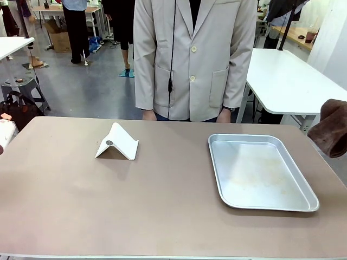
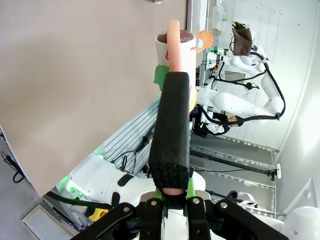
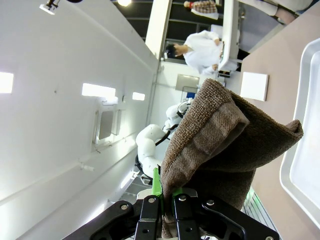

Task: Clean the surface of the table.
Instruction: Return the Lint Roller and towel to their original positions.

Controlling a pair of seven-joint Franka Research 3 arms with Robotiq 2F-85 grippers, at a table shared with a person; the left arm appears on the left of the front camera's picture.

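right gripper (image 3: 163, 200) clenched on brown cloth (image 3: 220, 135), left gripper (image 2: 172, 200) gripping lint roller (image 2: 172, 95); wiping not begun, you bring cloth down onto table (image 1: 108, 200)

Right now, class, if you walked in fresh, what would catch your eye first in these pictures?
A shiny silver metal tray sits on the right of the taupe-brown table, with a small white folded stand left of centre. At the right edge, the right hand is shut on a brown terry cloth. The left hand grips a black foam-handled tool.
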